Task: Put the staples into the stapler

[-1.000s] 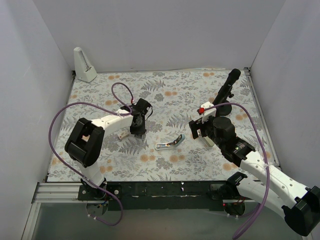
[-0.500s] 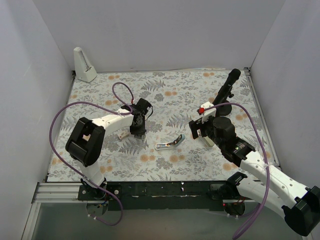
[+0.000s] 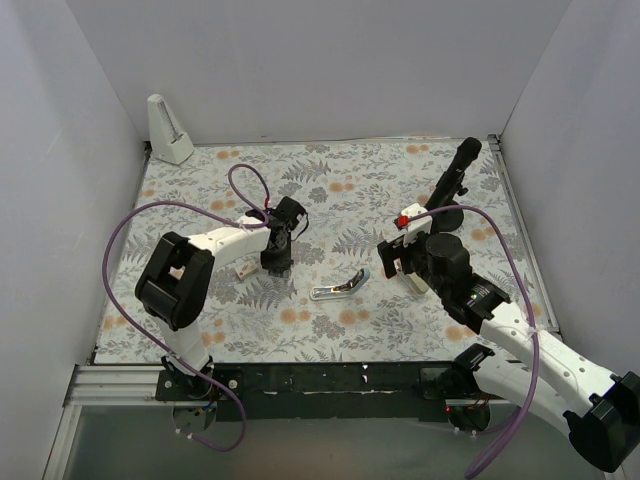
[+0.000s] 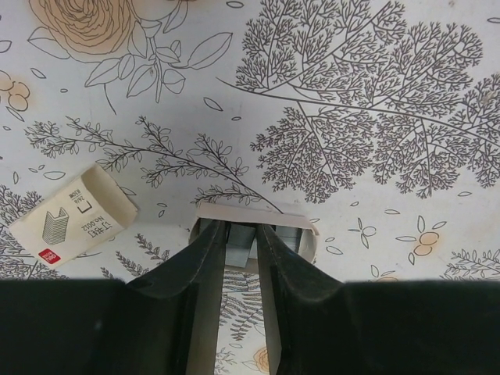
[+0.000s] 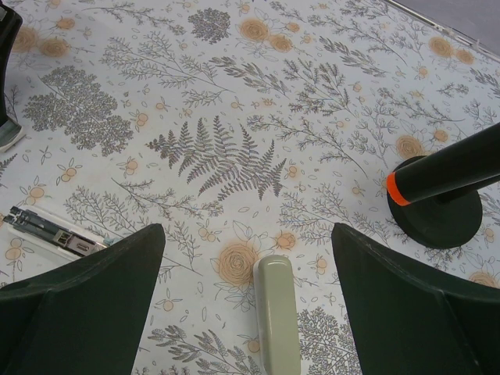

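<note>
The jaws of the left gripper (image 4: 241, 232) clamp the staples (image 4: 242, 248) beside the box (image 4: 70, 215), so pick-up seems in hand. Next they need carrying to the open stapler (image 3: 338, 287) on the bench (image 3: 400, 180); the right gripper (image 5: 248, 234) hangs, jaws apart.

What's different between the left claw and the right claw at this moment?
The left gripper has its fingers nearly together around the grey staple block. The right gripper is spread wide and holds nothing. The left is down at the table, beside the beige box, while the right hangs above an olive bar. Both have two dark fingers, but only the left's point down at the table.
</note>
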